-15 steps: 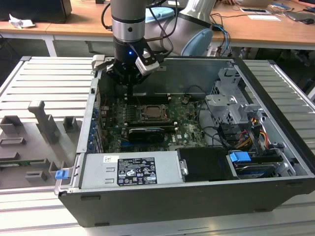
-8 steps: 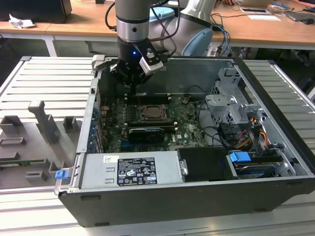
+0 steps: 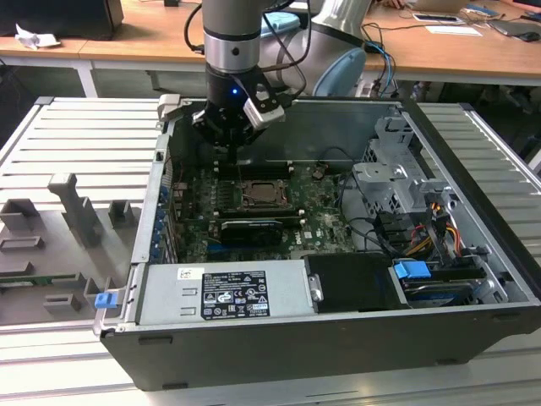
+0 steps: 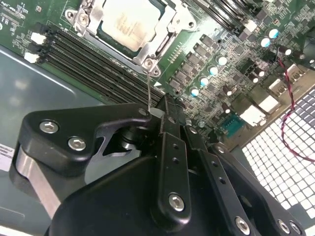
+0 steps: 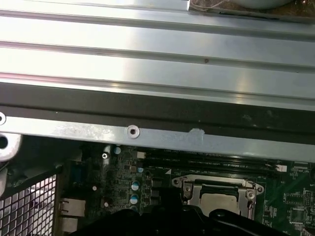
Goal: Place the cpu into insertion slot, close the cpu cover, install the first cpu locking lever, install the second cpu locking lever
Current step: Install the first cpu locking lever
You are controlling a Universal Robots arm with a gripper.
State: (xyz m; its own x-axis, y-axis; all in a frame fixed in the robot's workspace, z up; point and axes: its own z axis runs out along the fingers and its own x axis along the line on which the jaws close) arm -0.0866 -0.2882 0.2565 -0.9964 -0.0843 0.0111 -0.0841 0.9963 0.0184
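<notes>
The pale square cpu (image 4: 129, 19) lies in the insertion slot (image 3: 258, 196) on the green board. The silvery cpu cover (image 4: 170, 24) lies flat over it, framing the chip. In the first wrist view the cpu (image 5: 220, 200) shows inside the cover (image 5: 216, 185). A thin silvery locking lever (image 4: 148, 83) runs from the socket's corner to my black fingertips. My gripper (image 4: 158, 112) is shut on the end of that lever. In the exterior view the gripper (image 3: 231, 161) hangs inside the case, just behind the socket's left corner.
Long black memory slots (image 4: 83, 59) run beside the socket. A grey labelled box (image 3: 224, 292) fills the case's front, with a drive cage (image 3: 397, 173) and cables (image 3: 423, 237) at the exterior view's right. A perforated panel (image 4: 280, 142) and a red-black wire (image 4: 290, 98) are near the fingers.
</notes>
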